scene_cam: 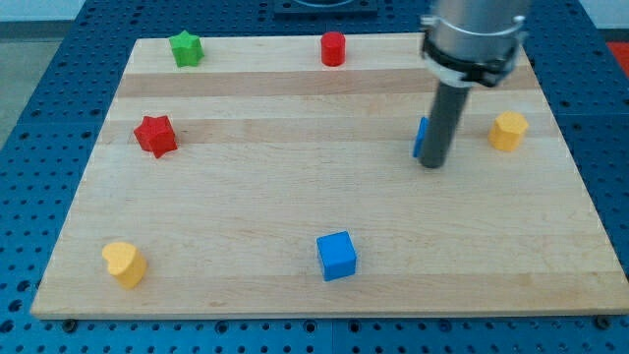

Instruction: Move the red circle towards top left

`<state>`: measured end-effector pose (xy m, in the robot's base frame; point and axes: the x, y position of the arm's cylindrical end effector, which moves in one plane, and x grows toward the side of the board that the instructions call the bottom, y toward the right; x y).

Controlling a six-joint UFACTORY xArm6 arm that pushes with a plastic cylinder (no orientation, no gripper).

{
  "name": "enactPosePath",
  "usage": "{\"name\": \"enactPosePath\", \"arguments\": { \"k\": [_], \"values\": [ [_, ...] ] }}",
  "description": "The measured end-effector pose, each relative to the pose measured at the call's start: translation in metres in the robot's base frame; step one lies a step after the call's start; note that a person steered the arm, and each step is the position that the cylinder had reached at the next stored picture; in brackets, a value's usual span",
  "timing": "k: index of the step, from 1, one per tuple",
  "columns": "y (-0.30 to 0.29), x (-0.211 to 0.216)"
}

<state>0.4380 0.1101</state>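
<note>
The red circle [333,48] is a short red cylinder at the view's top edge of the wooden board, a little right of the middle. My tip [431,164] stands on the board at the view's right, well below and right of the red circle. It is right against a blue block [420,137] that the rod mostly hides; its shape cannot be made out.
A green star [185,48] sits at the top left. A red star [155,135] sits at the left. A yellow heart [124,263] is at the bottom left, a blue cube [337,256] at the bottom middle, a yellow hexagon [509,131] at the right.
</note>
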Motion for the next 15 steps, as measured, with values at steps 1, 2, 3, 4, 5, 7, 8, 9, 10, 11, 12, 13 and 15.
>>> {"name": "enactPosePath", "arguments": {
  "k": [1, 2, 3, 4, 5, 7, 8, 9, 10, 11, 12, 13, 15],
  "values": [
    [-0.053, 0.0],
    [-0.118, -0.019],
    [-0.182, -0.061],
    [-0.213, -0.09],
    [-0.183, -0.109],
    [-0.083, -0.159],
    [-0.052, -0.181],
    [-0.051, -0.221],
    [-0.071, -0.242],
    [-0.083, -0.229],
    [-0.083, -0.21],
    [-0.088, -0.195],
    [-0.131, -0.148]
  ]
}}
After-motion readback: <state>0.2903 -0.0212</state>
